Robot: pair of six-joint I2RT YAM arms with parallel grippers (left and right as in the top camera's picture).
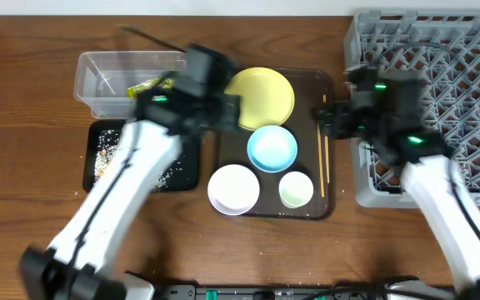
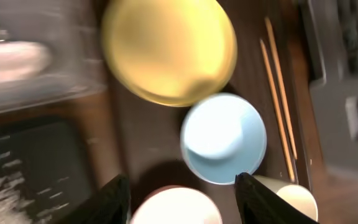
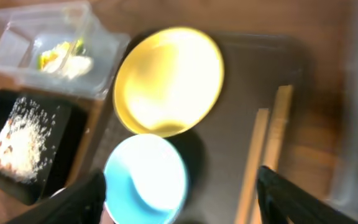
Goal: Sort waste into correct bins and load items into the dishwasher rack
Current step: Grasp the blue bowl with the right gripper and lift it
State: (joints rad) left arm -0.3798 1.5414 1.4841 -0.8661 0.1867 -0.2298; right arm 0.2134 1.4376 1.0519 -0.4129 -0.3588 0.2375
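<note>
The yellow plate (image 1: 261,97), light blue bowl (image 1: 272,147), white bowl (image 1: 233,188) and small white cup (image 1: 296,189) sit on the brown serving tray (image 1: 327,83). Two chopsticks (image 1: 323,150) lie along its right side. The snack wrapper (image 1: 150,85) lies in the clear tub (image 1: 98,79). Rice grains (image 1: 107,150) lie in the black tray (image 1: 186,171). My left gripper (image 2: 182,199) is open above the left edge of the yellow plate. My right gripper (image 3: 182,199) is open above the chopsticks (image 3: 272,143). The grey rack (image 1: 440,50) stands at the right.
Both arms reach over the brown tray from left and right, the right arm lying over the rack's left wall. Bare wooden table (image 1: 23,167) lies left of the bins and along the front edge.
</note>
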